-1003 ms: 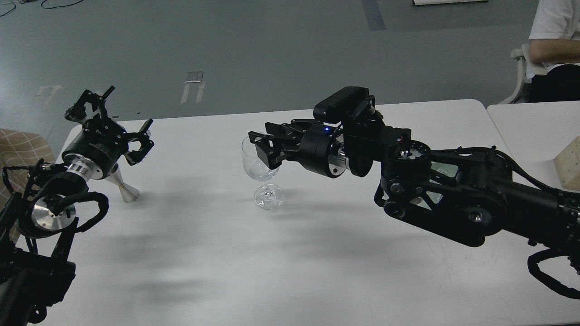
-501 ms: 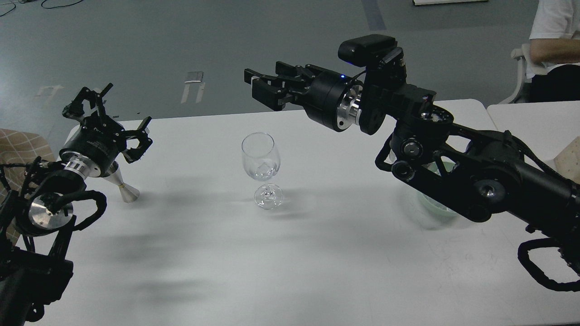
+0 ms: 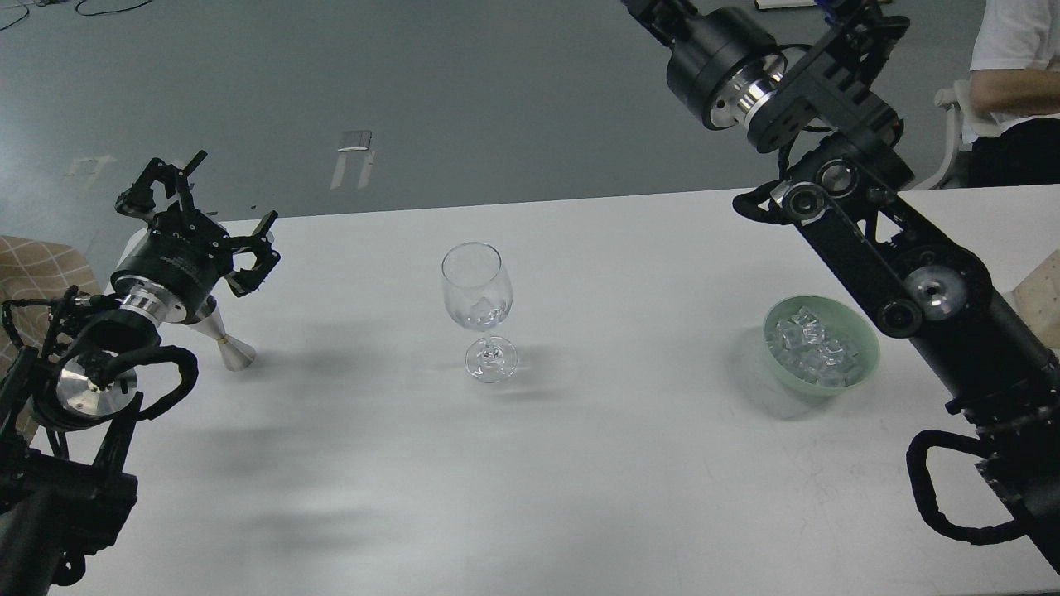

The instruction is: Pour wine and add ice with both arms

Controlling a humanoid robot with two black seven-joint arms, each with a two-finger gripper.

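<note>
A clear wine glass stands upright at the middle of the white table. One ice cube lies in its bowl; the wine is too faint to make out. A pale green bowl at the right holds several more ice cubes. My left gripper is open and empty at the far left, just above a silver jigger. My right arm rises from the lower right to the top edge; its wrist shows, but the fingers are cut off by the frame.
A second white table adjoins at the right, with a beige block on it. A seated person in a white shirt is at the top right. Grey floor lies beyond the table's far edge.
My right gripper has lifted up and to the right, away from the wine glass and out of the top of the frame, uncovering the green bowl. My left arm has barely moved.
</note>
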